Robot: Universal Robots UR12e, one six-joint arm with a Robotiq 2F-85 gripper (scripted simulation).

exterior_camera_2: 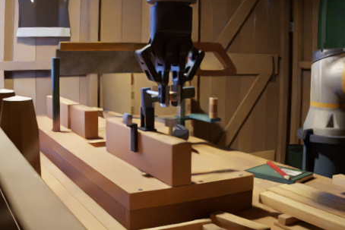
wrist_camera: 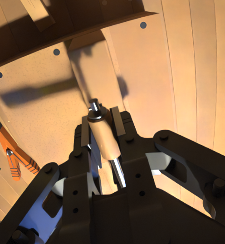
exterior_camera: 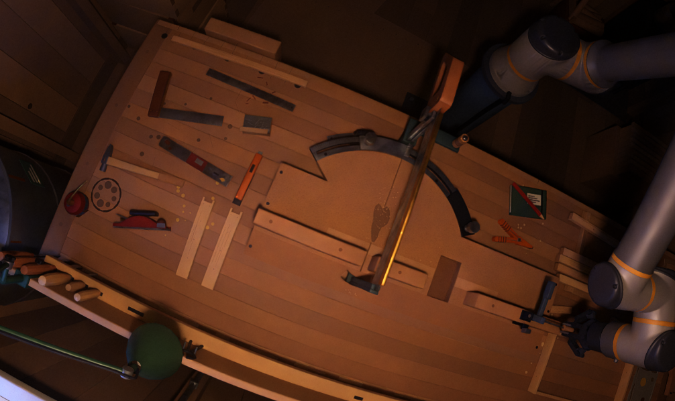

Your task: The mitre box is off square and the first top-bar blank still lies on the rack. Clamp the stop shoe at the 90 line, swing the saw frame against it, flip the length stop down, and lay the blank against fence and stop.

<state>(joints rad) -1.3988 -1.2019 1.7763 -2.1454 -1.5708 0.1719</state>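
Observation:
At the right end of the mitre box fence (exterior_camera: 490,305) (exterior_camera_2: 152,150) the length stop (exterior_camera: 543,299) (exterior_camera_2: 146,110) stands raised on its pivot. My gripper (exterior_camera: 569,329) (exterior_camera_2: 170,97) (wrist_camera: 102,134) is closed around the stop's wooden handle (wrist_camera: 103,141) (exterior_camera_2: 173,95). The saw frame (exterior_camera: 410,189) lies across the mitre box bed with its orange grip (exterior_camera: 446,85) at the far side. The curved angle arc (exterior_camera: 430,174) carries the stop shoe (exterior_camera: 367,139). A blank (exterior_camera: 542,363) lies on the rack by the bench's right end.
The bench's right edge and a stack of slats (exterior_camera: 572,272) (exterior_camera_2: 304,199) sit close to my wrist. A green notebook with a red pencil (exterior_camera: 528,201) (exterior_camera_2: 281,171) and an orange clamp (exterior_camera: 513,235) (wrist_camera: 12,152) lie nearby. Hand tools cover the left half of the bench.

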